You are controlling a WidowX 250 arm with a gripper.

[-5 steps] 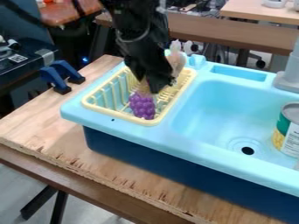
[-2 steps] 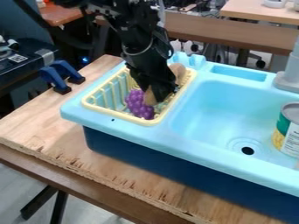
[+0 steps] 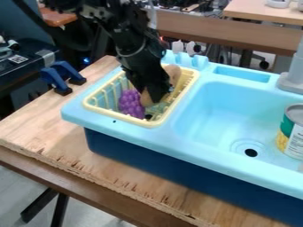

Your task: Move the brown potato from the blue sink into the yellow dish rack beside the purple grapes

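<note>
Black jaws [image 3: 150, 95] angled down into yellow rack [image 3: 118, 116] beside tan item [image 3: 172, 73], grip or spread can't tell; raised rim likely keeps purple grapes [image 3: 130, 104] from rolling out.

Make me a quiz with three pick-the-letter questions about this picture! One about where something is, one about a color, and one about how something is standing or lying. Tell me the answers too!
1. Where are the toy grapes?
A) On the floor
B) In the dish rack
C) Inside the can

2. What color is the dish rack?
A) Pale yellow
B) Red
C) Black

3. How is the big can?
A) Lying on its side
B) Squashed flat
C) Standing up

Answers:
1: B, because the purple bunch sits inside the rack's rim.
2: A, because its rim and bars are pale yellow.
3: C, because its round lid is at the top.
</note>
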